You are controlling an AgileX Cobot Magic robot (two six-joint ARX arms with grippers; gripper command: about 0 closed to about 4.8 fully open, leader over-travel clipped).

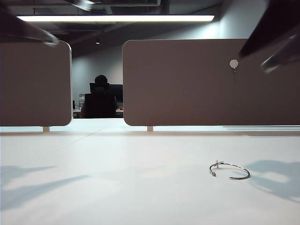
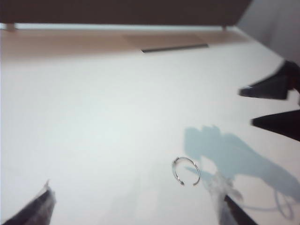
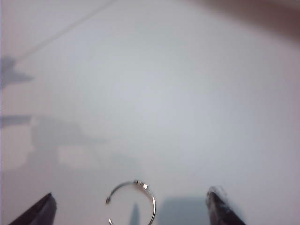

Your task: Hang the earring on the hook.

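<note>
The earring (image 1: 247,174), a thin silver open hoop, lies flat on the white table (image 1: 117,187) at the front right. The hook (image 1: 234,64), a small pale hexagonal button with a short metal hook under it, is fixed high on the right partition panel (image 1: 187,84). My right gripper (image 3: 131,194) hangs open above the table, and the earring (image 3: 152,204) lies below, between its fingers, untouched. In the exterior view it is a blur at the upper right (image 1: 258,60). My left gripper (image 2: 133,192) is open and empty, with the earring (image 2: 186,158) on the table ahead of it near one finger.
A second partition panel (image 1: 33,84) stands at the back left, with a gap between the two panels. Through the gap a person sits in a chair (image 1: 99,101) far behind. The arms cast shadows on the table at both sides.
</note>
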